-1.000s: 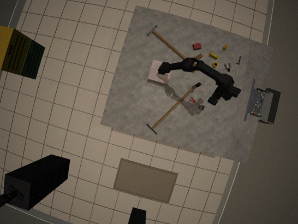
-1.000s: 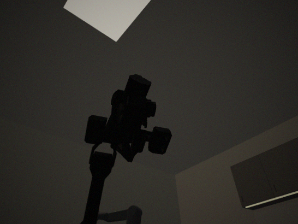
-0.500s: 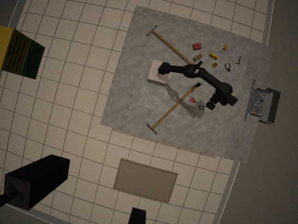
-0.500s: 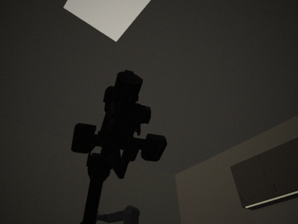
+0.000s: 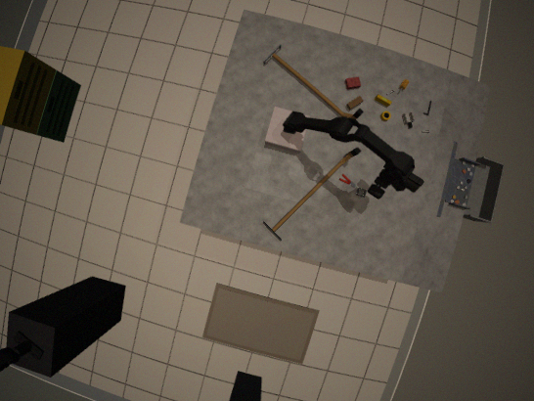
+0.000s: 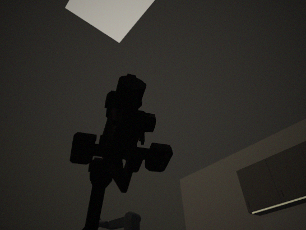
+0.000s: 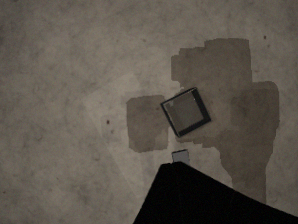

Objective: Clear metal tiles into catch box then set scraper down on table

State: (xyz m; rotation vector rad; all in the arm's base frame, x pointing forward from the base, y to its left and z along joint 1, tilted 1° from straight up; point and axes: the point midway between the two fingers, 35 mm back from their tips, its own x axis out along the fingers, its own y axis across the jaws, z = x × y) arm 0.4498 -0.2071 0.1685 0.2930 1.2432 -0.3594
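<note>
My gripper (image 5: 391, 182) (image 6: 123, 191) (image 7: 171, 172) is shut and holds nothing; it points down above the grey table. One long wooden-handled tool (image 5: 313, 191) lies to its left in the top view, its dark crosswise head near the front edge. Another (image 5: 309, 84), with a metal crosswise head, lies towards the top, its grip end near the arm. Small pale, orange and dark pieces (image 5: 465, 186) lie on the blue-grey plate (image 5: 454, 168) at the table's right edge. The dark catch box (image 5: 494, 188) stands beyond it. I cannot tell which pieces are metal tiles.
A small square metal tray (image 5: 361, 192) (image 7: 185, 112) lies beneath my gripper, beside red-handled pliers (image 5: 345, 179). A red block (image 5: 353, 82), a brown block (image 5: 355, 103), a yellow block (image 5: 383, 100), a yellow ring (image 5: 385, 115) and small hardware lie towards the top. The arm's base stands by a pale block (image 5: 276, 132).
</note>
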